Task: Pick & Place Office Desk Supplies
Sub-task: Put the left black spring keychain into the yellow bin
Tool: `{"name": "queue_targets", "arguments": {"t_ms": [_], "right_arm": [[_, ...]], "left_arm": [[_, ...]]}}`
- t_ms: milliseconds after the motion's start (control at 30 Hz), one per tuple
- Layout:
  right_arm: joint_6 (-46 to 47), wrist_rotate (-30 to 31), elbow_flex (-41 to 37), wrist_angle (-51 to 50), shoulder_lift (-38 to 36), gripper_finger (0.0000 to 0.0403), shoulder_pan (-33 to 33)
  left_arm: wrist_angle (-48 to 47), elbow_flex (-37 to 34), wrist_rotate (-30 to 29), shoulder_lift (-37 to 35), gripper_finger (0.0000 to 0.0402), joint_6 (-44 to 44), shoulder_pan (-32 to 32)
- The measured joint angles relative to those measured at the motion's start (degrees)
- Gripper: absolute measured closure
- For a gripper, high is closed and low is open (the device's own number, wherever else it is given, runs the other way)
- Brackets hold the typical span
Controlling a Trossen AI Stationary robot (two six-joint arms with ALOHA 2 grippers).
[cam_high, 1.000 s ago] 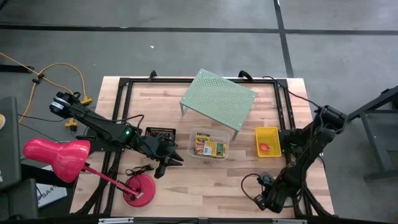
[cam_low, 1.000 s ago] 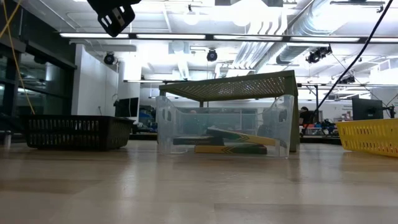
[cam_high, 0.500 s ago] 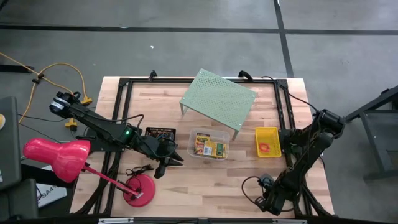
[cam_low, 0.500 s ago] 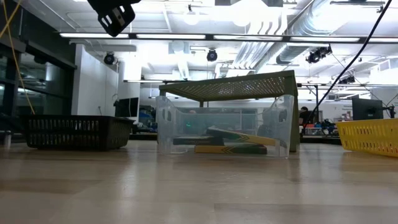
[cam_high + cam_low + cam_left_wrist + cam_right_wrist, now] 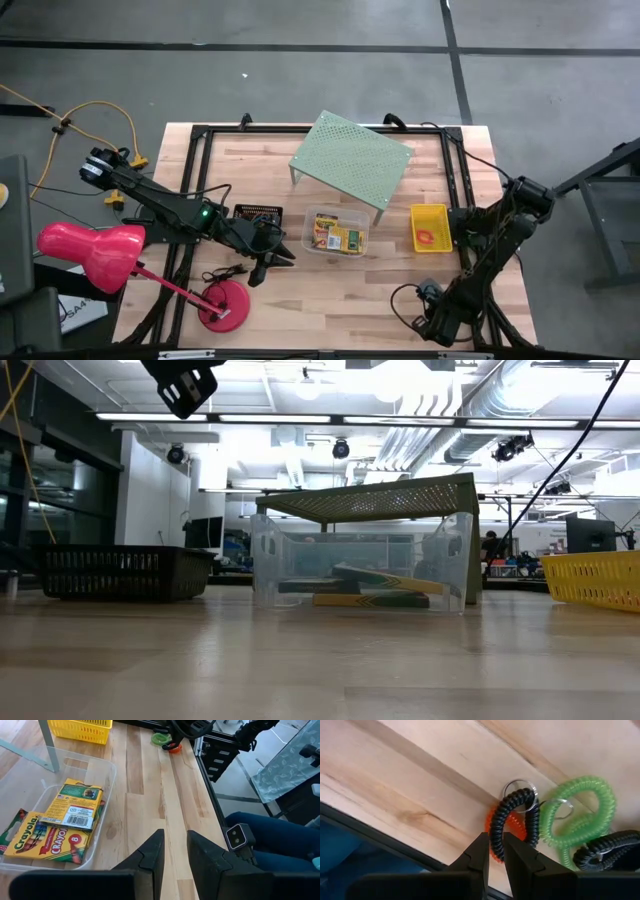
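Note:
Near the table's near right corner lie four coiled rings: two black (image 5: 497, 827), one orange-red (image 5: 512, 832) and one green (image 5: 575, 815). My right gripper (image 5: 492, 845) points down at them and is shut on one black ring; the high view shows it there too (image 5: 428, 308). My left gripper (image 5: 175, 840) hangs open and holds nothing, left of the clear tub (image 5: 337, 232). In the tub lie green-and-yellow card boxes (image 5: 55, 827). The yellow basket (image 5: 430, 227) holds an orange-red ring. The black mesh tray (image 5: 258, 214) sits behind my left gripper. My right gripper has one strand of the black ring's loop (image 5: 496, 851) between its two fingertips, at the end away from the metal key ring (image 5: 520, 790). The fingers come from above, pointing down. The ring lies flat on the table, on top of the orange-red ring.
A pale green perforated shelf (image 5: 350, 160) stands at the far middle, behind the tub. A pink-red desk lamp (image 5: 120, 255) stands at the near left. A person's blue trouser legs (image 5: 270, 837) show beyond the table's near edge. Bare wood lies between the tub and the near edge.
My right arm's elbow has dropped slightly toward the table's near edge, which tipped the gripper a little steeper over the rings. It has kept still for the last half second.

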Motion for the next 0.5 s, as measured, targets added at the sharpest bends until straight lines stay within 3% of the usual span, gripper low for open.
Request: {"name": "queue_targets", "arguments": {"t_ms": [300, 500], "right_arm": [[-0.01, 1.45, 0.00, 0.13, 0.00, 0.0356, 0.44], [0.03, 1.46, 0.02, 0.11, 0.00, 0.0315, 0.44]], "left_arm": [[0.00, 0.00, 0.00, 0.00, 0.0324, 0.00, -0.01], [0.00, 0.00, 0.00, 0.00, 0.0324, 0.00, 0.00]]}}
